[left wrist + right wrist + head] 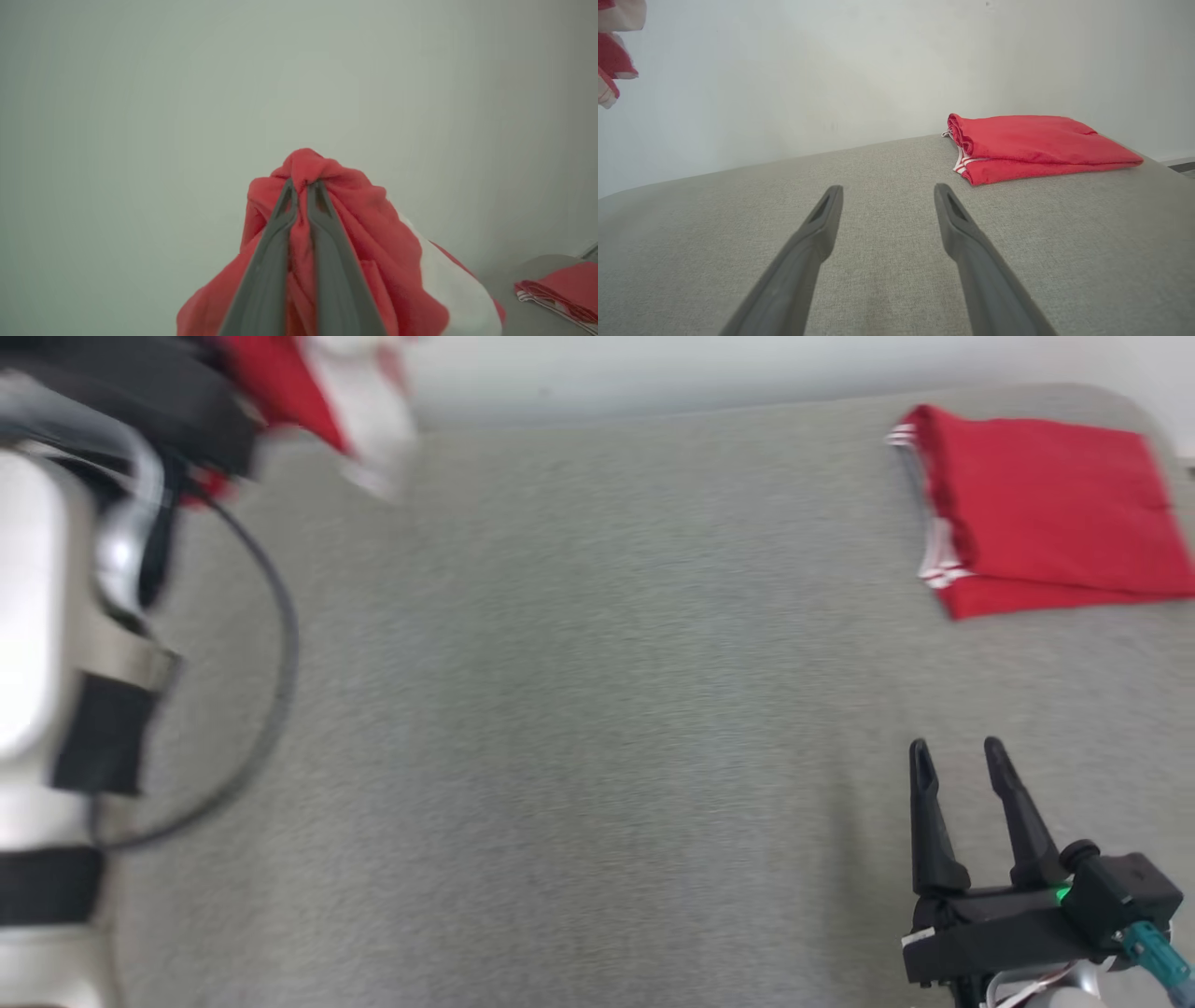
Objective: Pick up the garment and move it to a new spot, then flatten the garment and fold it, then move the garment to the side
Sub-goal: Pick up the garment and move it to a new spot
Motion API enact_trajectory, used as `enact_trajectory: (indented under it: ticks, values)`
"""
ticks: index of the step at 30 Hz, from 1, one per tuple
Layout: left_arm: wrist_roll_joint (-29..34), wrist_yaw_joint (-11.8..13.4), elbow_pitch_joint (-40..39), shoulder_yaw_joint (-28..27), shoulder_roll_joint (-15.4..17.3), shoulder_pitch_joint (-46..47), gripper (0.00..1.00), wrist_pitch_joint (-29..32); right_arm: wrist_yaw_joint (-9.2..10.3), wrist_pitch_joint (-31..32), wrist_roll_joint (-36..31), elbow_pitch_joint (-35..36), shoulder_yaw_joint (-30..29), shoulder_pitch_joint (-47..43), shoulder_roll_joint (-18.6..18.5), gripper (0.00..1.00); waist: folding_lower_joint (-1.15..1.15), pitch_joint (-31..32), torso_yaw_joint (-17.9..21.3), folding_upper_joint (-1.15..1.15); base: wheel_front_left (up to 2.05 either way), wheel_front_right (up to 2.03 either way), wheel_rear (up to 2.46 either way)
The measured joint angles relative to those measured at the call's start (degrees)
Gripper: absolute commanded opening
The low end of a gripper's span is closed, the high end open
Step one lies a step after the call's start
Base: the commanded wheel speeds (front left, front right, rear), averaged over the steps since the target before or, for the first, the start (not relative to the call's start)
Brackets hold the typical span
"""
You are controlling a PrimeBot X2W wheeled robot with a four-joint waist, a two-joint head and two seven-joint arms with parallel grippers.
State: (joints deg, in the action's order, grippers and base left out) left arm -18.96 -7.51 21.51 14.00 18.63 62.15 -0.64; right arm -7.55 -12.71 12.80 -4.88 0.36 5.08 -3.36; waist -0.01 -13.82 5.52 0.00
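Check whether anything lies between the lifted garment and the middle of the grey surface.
Nothing visible does. The left hand holds the garment aloft; the folded red garment lies far right on the grey surface.

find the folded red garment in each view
Head view: folded garment at upper right, flat on the grey surface.
Left wrist view: folded garment in the bottom right corner, cut off by the edge.
Right wrist view: folded garment right of centre, near the wall.
Shared landmark: the red-and-white held garment, to its left in all three.
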Motion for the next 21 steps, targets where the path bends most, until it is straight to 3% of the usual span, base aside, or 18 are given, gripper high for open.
enact_trajectory:
  ticks: [10, 21]
  values:
    - [-2.30, 2.53, -8.73, 5.39, -6.43, -14.54, 0.00, 3.12, 0.00, -1.15, 0.75, -2.40, 0.22, -1.64, 0.34, 1.00, 0.00, 2.86, 7.21, 0.00, 0.00, 0.00, 0.00]
    - [-2.20, 4.03, -4.05, 11.72, -9.88, -31.54, 0.00, -0.38, 0.00, -1.52, 0.77, -3.52, 1.00, -1.93, 0.38, 1.00, 0.00, 4.85, 10.95, 0.00, 0.00, 0.00, 0.00]
